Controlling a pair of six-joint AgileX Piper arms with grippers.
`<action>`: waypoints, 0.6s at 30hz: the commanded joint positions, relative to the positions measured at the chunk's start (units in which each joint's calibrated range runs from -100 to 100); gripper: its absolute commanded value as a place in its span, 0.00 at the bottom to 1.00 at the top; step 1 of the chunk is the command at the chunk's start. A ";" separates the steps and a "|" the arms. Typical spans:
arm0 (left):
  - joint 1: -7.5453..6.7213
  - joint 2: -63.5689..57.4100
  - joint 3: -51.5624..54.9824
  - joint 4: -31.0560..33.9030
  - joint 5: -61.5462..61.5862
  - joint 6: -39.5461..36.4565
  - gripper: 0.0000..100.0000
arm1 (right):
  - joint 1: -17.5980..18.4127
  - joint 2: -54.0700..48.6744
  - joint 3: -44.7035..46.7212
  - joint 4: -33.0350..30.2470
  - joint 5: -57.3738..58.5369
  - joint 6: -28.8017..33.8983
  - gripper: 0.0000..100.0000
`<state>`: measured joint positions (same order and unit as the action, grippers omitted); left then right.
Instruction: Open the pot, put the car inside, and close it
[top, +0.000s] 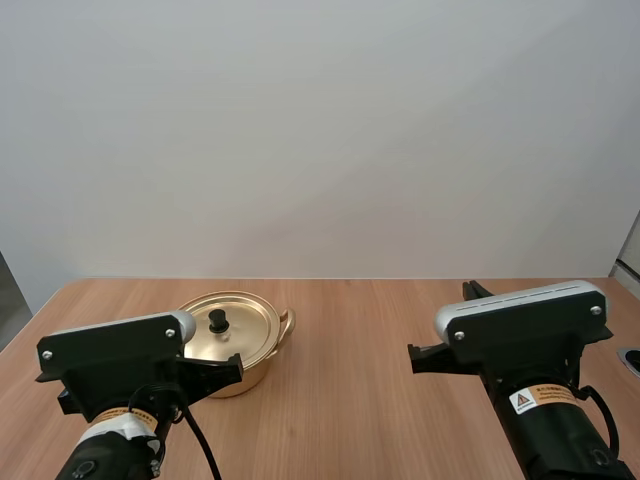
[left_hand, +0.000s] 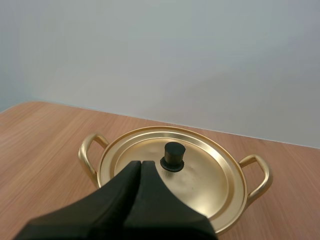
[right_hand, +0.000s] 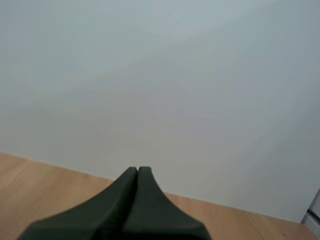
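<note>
Gold pot (top: 256, 372), lid (top: 240, 330) on, on wooden table (top: 350, 400) just beside left arm (top: 115, 365)

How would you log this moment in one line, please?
pot: lid on | left gripper: shut, near knob | right gripper: shut, above table

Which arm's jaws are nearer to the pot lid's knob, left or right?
Left. The left arm holds its shut jaws close before the knob on the lid. The right arm stands well off to the pot's right, jaws shut over the table.
</note>
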<state>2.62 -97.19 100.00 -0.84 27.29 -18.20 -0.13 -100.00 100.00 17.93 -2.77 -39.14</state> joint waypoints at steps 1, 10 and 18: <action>-0.01 -0.04 0.00 -0.03 0.11 0.07 0.00 | -0.02 0.00 0.00 -10.26 18.35 0.04 0.00; -0.01 -0.04 0.00 -0.03 0.11 0.07 0.00 | -0.02 0.00 0.00 -9.80 19.44 0.72 0.00; -0.01 -0.04 0.00 -0.03 0.11 0.07 0.00 | -0.02 0.00 0.00 -20.17 27.69 30.05 0.00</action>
<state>2.62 -97.19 100.00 -0.84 27.29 -18.20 -0.13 -100.00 100.00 8.70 21.37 -31.97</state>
